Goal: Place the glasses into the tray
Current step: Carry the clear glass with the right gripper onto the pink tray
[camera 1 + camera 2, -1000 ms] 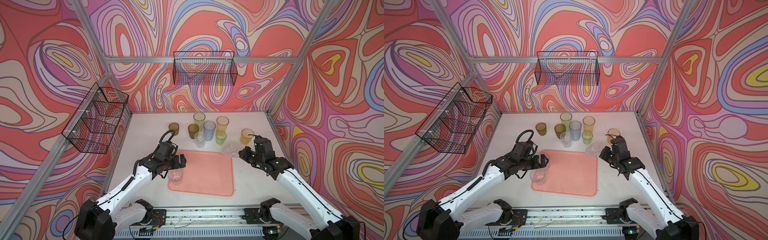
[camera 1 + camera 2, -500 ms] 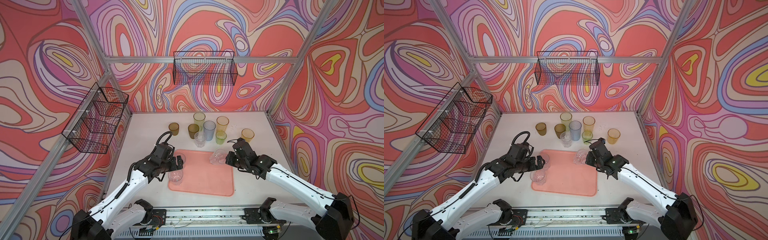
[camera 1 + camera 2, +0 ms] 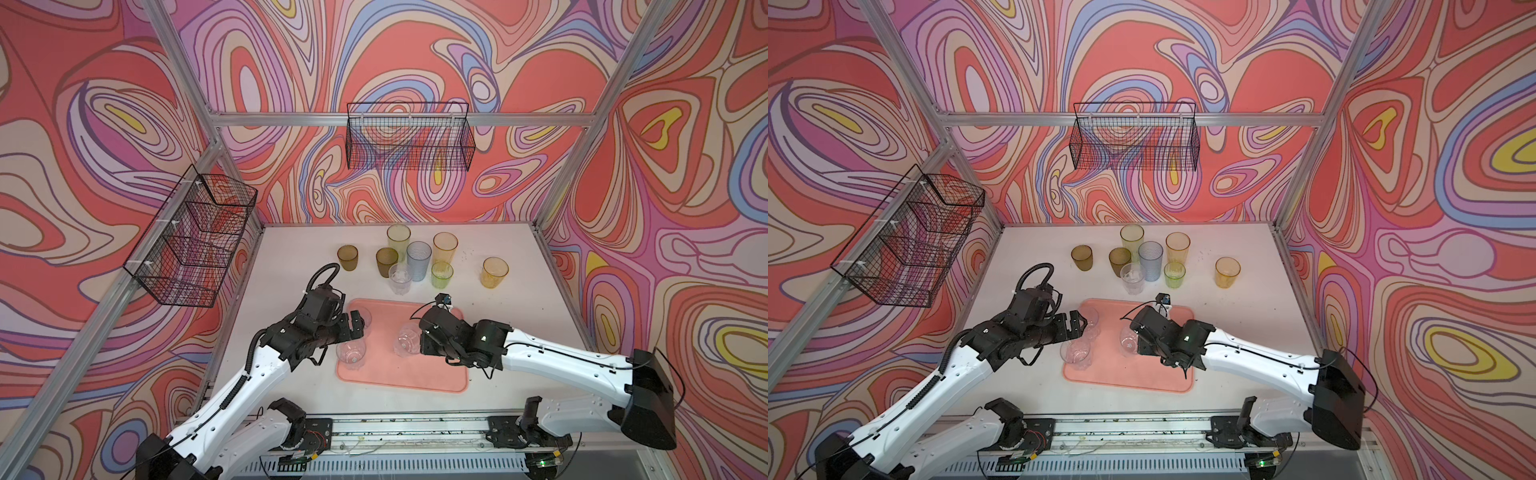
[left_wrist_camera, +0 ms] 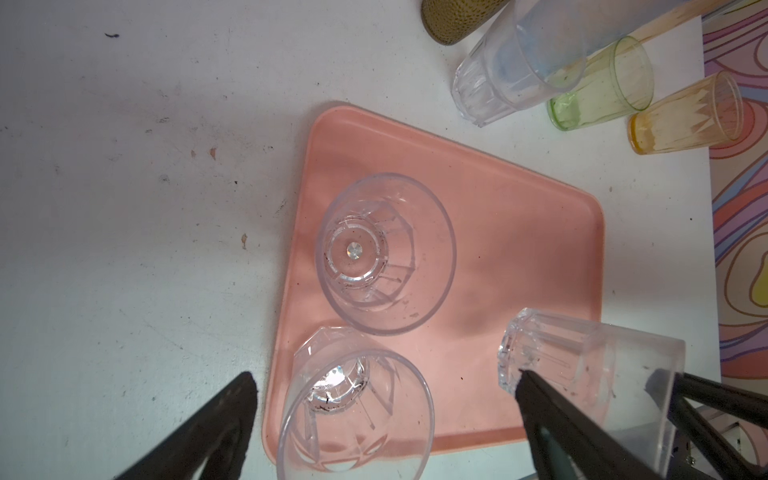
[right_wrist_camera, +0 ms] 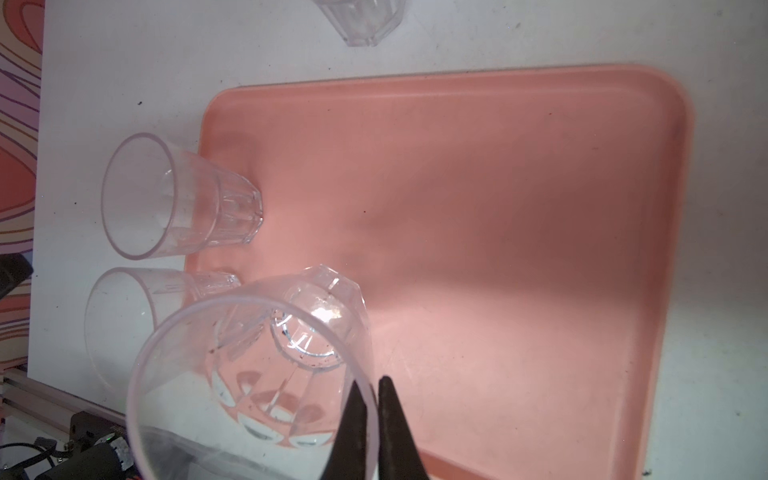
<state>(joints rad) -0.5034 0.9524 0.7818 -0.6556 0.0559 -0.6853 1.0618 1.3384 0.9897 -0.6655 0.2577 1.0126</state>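
Observation:
The pink tray (image 3: 415, 374) (image 3: 1142, 370) lies at the table's front middle. My right gripper (image 3: 420, 341) (image 5: 371, 382) is shut on the rim of a clear faceted glass (image 3: 408, 341) (image 5: 266, 374) (image 4: 582, 374), which is tilted over the tray's middle. Two clear glasses stand upright in the tray's left part, the near one (image 3: 351, 355) (image 4: 357, 415) and the far one (image 3: 365, 318) (image 4: 386, 253). My left gripper (image 3: 356, 326) (image 4: 385, 376) hangs open over the near one, touching nothing.
Behind the tray stand a clear glass (image 3: 401, 278), two brown (image 3: 347, 257) (image 3: 386, 262), a green (image 3: 441, 274), an amber (image 3: 495, 272) and tall yellow (image 3: 399, 239), blue-grey (image 3: 419, 255) and orange (image 3: 445, 247) glasses. Black wire baskets (image 3: 409, 143) (image 3: 195, 241) hang on the walls.
My right gripper has carried the clear glass leftward from the table right of the tray to over the tray's middle. The left gripper has drawn back slightly, still open.

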